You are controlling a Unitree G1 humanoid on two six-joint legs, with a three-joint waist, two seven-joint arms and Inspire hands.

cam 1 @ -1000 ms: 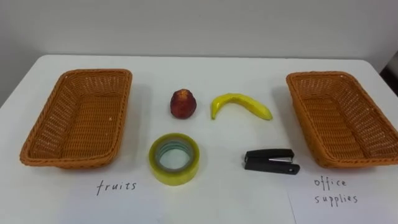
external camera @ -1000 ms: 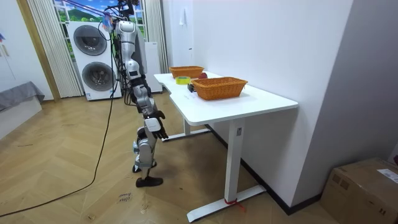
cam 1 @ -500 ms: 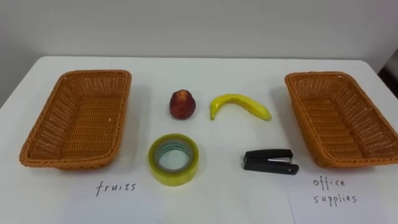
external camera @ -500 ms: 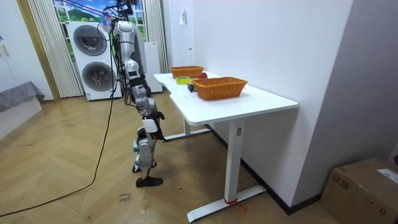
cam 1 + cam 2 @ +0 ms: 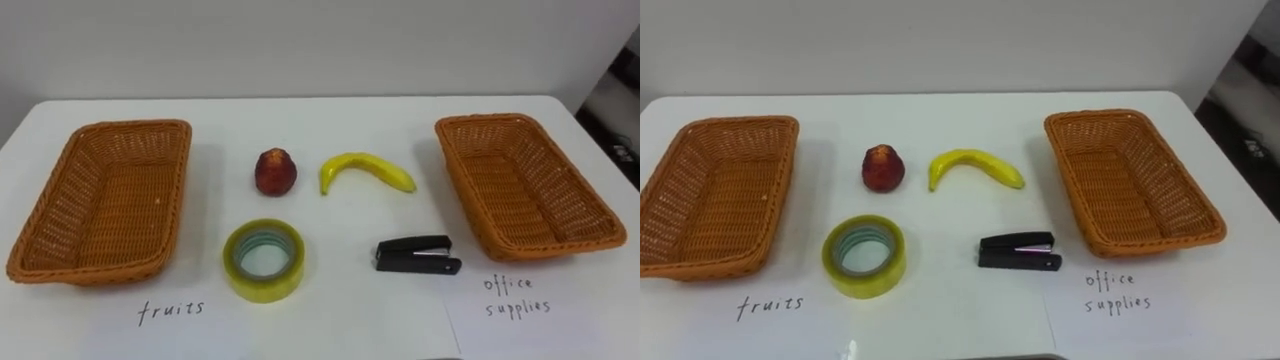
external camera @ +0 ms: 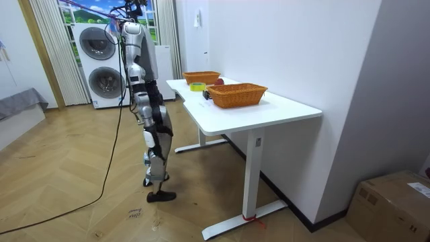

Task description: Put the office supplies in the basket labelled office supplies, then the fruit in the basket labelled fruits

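A red fruit and a yellow banana lie side by side in the middle of the white table. Nearer me are a yellow-green roll of tape and, to its right, a black stapler. A wicker basket above the written label "fruits" stands at the left with nothing in it. A second wicker basket, by the label "office supplies", stands at the right, also bare inside. In the room view I stand at the table's long side, my right hand low beside my body.
The table stands against a white wall. Stacked washing machines are behind me, wooden floor lies all round, and a cardboard box sits at the room view's right.
The eye view has shifted, so everything sits a little further left in the picture. In the room view my right arm has drawn in from hanging forward to close against my body.
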